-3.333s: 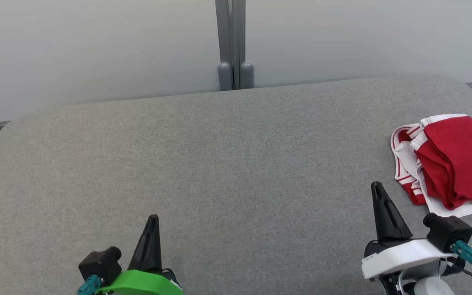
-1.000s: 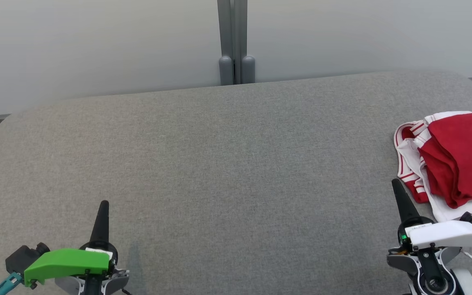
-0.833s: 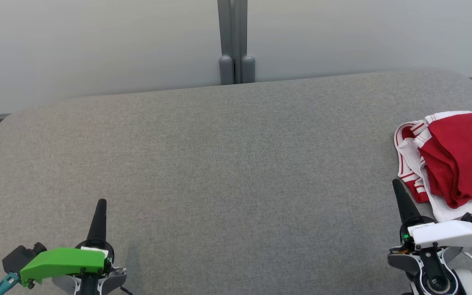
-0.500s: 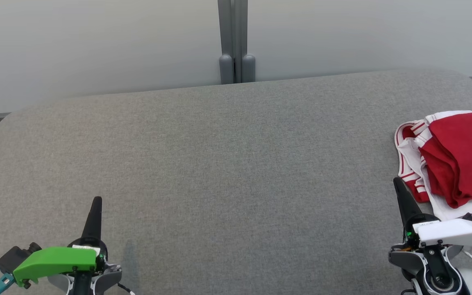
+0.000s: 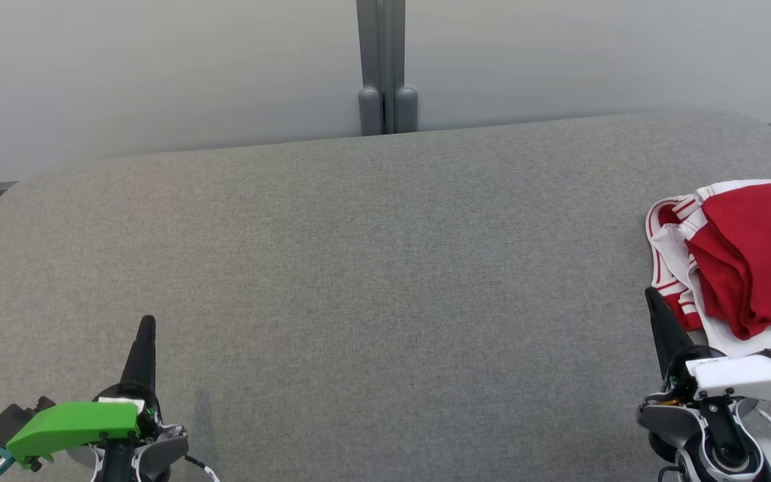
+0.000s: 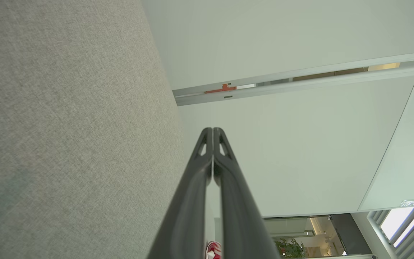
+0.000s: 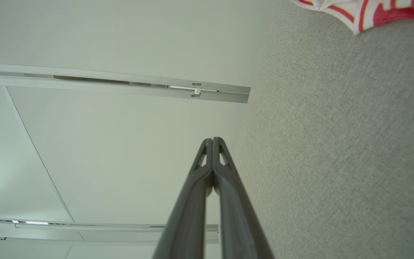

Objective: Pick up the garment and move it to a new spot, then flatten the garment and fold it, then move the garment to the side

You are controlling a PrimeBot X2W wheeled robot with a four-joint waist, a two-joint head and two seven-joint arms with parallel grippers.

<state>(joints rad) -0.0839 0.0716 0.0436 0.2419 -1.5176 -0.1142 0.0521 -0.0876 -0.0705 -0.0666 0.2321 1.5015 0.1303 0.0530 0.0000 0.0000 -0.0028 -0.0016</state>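
The garment lies at the far right end of the grey fabric-covered bench, a loosely folded red bundle with white layers under it and red-and-white striped trim. The striped trim faces left, toward the middle of the bench, and a white layer sticks out from under the red along the near side. The head view's right edge cuts the bundle off, so its long axis cannot be told. No print on the cloth can be made out.

The right claw points away from the robot with its tip just beside the garment's near-left striped corner. In the right wrist view that corner sits up and to the right of the right claw, clear of it. The two dark fingers are pressed together, holding nothing. A white cover on this wrist carries a small label, too small to read.

The left claw is well apart, near the left end of the bench, behind a green cover. In the left wrist view its fingers also meet at the tips, holding nothing.

Beyond the far edge of the bench stand pale wall panels joined by a grey post
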